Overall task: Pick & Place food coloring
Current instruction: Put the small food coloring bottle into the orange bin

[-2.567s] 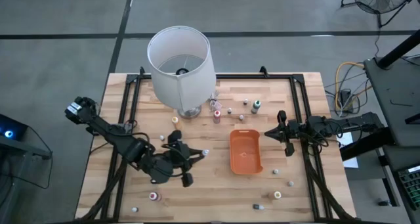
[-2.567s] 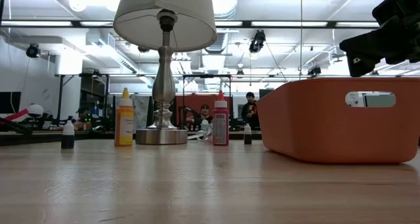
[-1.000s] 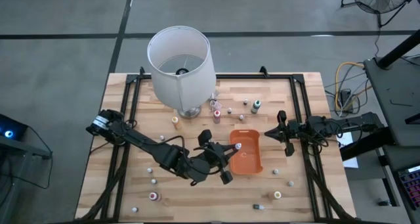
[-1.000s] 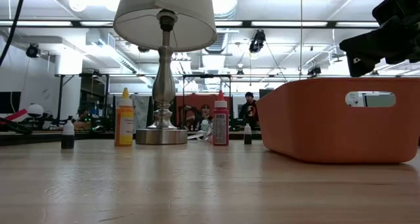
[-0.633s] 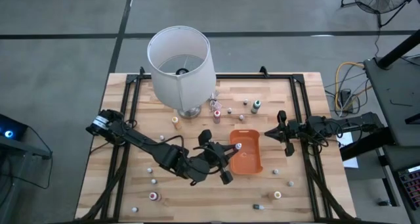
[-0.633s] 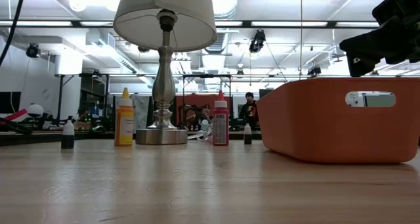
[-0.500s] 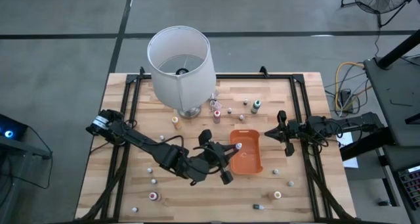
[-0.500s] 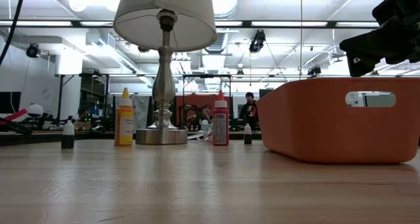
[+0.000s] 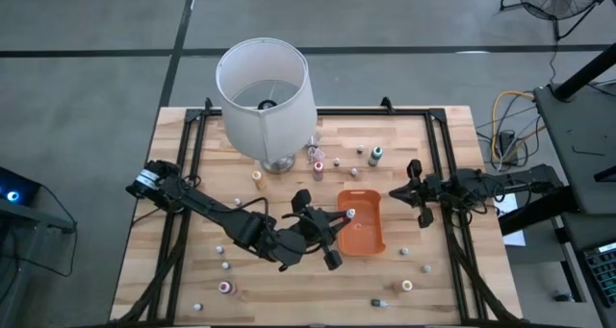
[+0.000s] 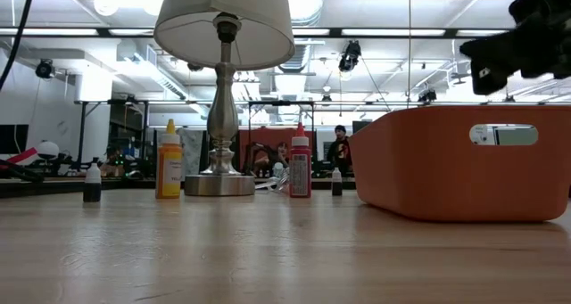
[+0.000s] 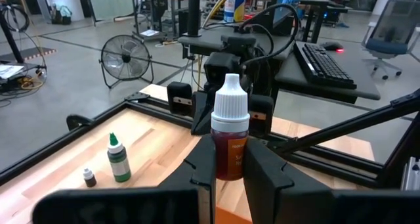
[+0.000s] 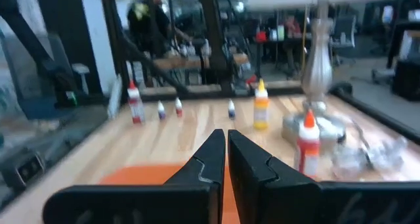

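Progress is slight: left gripper [image 11: 230, 159] clamps a white-capped food coloring bottle [image 11: 230, 135] over the seemingly empty orange tray [image 9: 360, 222], many bottles scattered, right gripper [image 12: 226, 159] closed, empty.

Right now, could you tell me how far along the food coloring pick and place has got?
Nothing looks delivered yet: what shows of the orange tray holds no bottle. In hand: the left gripper is shut on a white-capped bottle, held over the tray's left side. Left to do: release it, then collect the bottles scattered over the table, such as the green one. The right gripper, shut and empty, is starting to rise beside the tray.
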`<state>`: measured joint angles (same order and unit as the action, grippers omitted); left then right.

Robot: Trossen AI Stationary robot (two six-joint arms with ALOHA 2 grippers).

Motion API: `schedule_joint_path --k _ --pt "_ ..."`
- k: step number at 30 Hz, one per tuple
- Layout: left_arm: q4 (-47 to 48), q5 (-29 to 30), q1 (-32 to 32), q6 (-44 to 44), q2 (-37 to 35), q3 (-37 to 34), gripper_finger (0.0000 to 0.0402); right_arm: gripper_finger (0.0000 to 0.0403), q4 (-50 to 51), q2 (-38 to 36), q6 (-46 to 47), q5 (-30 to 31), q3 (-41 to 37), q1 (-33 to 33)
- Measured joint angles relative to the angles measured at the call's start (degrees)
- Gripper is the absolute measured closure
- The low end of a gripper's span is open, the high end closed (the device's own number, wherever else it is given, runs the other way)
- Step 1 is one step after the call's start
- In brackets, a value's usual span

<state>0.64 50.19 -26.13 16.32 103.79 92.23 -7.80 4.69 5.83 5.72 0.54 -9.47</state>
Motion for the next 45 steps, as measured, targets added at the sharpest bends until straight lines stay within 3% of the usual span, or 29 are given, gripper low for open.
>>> schedule_joint_path --k 4,8,19,33,45 --pt "0.0 0.0 0.1 0.0 0.0 0.0 0.0374 0.039 -1.2 0.5 1.3 -0.2 3.7 0.0" --pt "0.0 -0.2 0.2 0.0 0.0 0.0 0.0374 0.039 5.9 3.9 0.6 -0.2 13.0 0.0" --pt "-0.1 -2.2 0.3 -0.8 0.0 0.0 0.0374 0.039 27.6 25.4 -0.4 -0.3 43.5 0.0" --pt "-0.1 -4.3 0.3 -1.2 0.0 0.0 0.0374 0.039 55.1 49.5 -1.4 -10.6 79.6 0.0" --pt "-0.1 -4.3 0.4 -1.8 0.0 0.0 0.0374 0.0382 74.2 66.0 -4.0 -19.2 100.0 -0.1"
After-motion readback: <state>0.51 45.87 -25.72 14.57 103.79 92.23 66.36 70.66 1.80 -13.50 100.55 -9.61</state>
